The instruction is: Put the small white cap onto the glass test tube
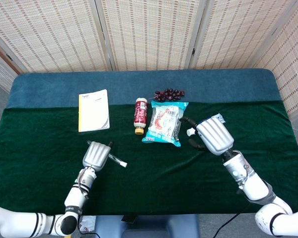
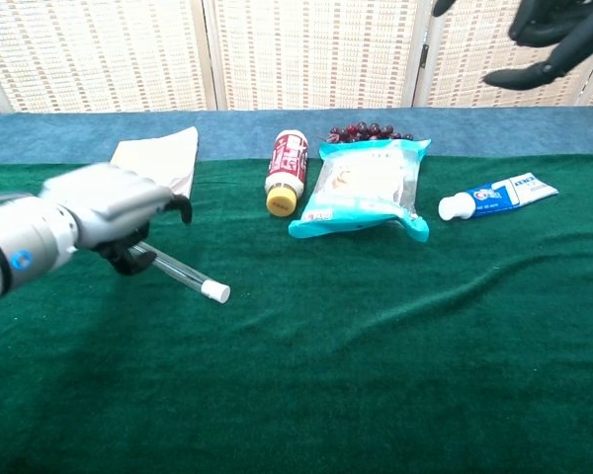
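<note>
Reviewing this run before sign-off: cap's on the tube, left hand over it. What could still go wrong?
The test tube lies on the cloth with its capped end sticking out past the left hand; once released it may roll.
The white cap may not be fully seated; the pictures cannot confirm it.
</note>
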